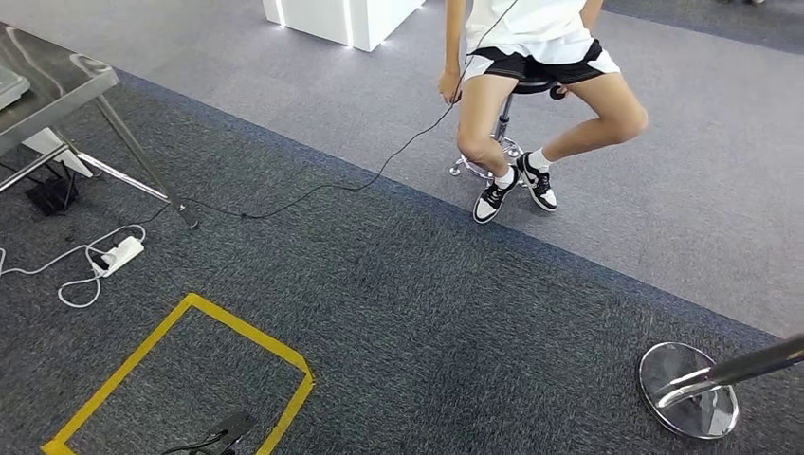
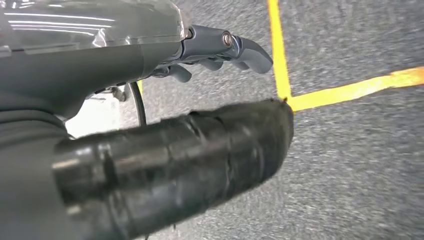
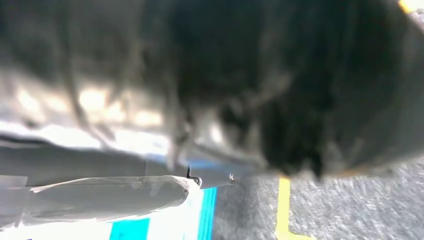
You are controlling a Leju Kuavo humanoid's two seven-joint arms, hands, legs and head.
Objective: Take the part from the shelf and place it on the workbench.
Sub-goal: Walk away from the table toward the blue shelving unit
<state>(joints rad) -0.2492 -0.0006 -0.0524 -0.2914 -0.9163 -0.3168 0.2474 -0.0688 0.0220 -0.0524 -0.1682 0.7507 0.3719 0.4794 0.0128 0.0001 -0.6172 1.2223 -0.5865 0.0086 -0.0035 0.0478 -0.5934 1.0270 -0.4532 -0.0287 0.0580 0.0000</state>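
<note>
A steel-topped table (image 1: 47,81) juts in at the far left of the head view, its thin legs (image 1: 142,161) standing on dark carpet. My left hand (image 2: 220,50) hangs over the carpet in the left wrist view, with its grey fingers (image 2: 252,55) loosely extended and nothing in them. Below it on the floor runs yellow tape (image 2: 280,50). My right hand (image 3: 105,197) appears in the right wrist view as a dark blur. How its fingers lie is unclear.
A person (image 1: 531,47) sits on a stool (image 1: 507,114) ahead, holding a black cable (image 1: 379,171) that trails across the floor toward the table. A white power strip (image 1: 121,252) lies near the table legs. A yellow tape square (image 1: 190,360) marks the carpet. A chrome stand base (image 1: 687,389) sits at lower right.
</note>
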